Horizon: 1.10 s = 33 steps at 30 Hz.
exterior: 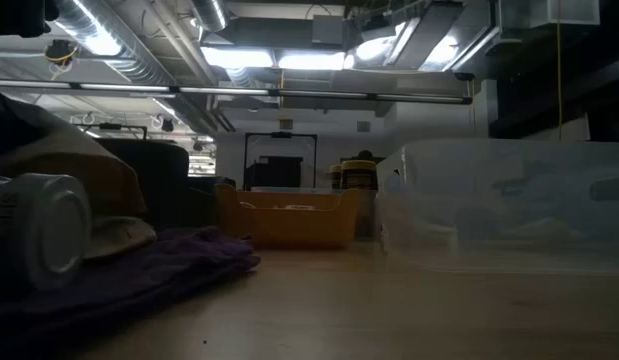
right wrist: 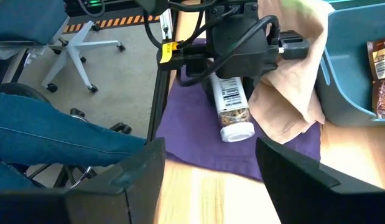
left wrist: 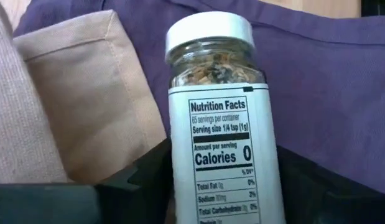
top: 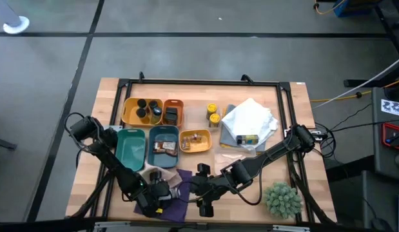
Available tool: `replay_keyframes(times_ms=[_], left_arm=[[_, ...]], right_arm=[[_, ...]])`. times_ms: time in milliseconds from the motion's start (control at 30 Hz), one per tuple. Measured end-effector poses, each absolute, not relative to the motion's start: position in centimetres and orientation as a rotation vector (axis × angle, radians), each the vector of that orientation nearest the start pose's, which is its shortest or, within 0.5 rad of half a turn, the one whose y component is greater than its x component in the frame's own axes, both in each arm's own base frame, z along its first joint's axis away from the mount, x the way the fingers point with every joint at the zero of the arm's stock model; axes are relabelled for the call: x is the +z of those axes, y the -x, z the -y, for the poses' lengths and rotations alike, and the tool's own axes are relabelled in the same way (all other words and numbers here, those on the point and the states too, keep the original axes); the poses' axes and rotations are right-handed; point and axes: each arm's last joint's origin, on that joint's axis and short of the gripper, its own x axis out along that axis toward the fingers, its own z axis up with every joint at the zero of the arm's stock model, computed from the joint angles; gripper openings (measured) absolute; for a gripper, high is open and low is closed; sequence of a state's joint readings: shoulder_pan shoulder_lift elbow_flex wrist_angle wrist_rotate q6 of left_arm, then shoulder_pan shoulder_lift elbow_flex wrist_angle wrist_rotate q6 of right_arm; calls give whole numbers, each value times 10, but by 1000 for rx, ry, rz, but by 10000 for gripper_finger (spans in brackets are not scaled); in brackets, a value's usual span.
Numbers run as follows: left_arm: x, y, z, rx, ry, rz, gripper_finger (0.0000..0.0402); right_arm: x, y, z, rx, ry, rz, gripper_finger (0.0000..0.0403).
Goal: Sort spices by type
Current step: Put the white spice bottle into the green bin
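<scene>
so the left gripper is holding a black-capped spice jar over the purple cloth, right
Not quite: the cap is white, not black. The left wrist view shows the spice jar with its white cap, between the left gripper fingers, above the purple cloth. The right wrist view shows the same white cap. The rest stands.

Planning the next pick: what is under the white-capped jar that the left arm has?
The jar lies on a purple cloth, beside a beige cloth. The left end effector grips its base, covering what is under that end.
</scene>
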<state>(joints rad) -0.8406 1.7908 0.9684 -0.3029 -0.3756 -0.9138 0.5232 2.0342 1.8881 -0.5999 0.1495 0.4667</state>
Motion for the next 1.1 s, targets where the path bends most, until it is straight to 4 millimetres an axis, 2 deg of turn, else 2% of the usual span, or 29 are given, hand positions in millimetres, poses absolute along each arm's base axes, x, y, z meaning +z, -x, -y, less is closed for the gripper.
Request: replay_keyframes(times_ms=[100, 233, 433, 567, 767, 900, 1100], left_arm=[[137, -228, 238, 38, 192, -996, 186], [143, -231, 242, 30, 202, -985, 186], [166, -238, 249, -32, 196, -929, 186], [186, -239, 246, -67, 197, -883, 192], [222, -232, 222, -19, 216, -835, 188], [248, -215, 199, 89, 184, -793, 191], [280, -180, 164, 282, 181, -686, 188]], right_arm=[[298, -401, -226, 182, -194, -771, 250], [298, -401, -226, 175, -190, -768, 250], [297, -400, -225, 194, -136, -771, 250], [296, -396, -222, 203, -74, -815, 250], [307, -388, -208, 0, 49, -834, 250], [307, -387, -199, -196, 187, -792, 250], [292, -409, -174, -306, 217, -792, 250]])
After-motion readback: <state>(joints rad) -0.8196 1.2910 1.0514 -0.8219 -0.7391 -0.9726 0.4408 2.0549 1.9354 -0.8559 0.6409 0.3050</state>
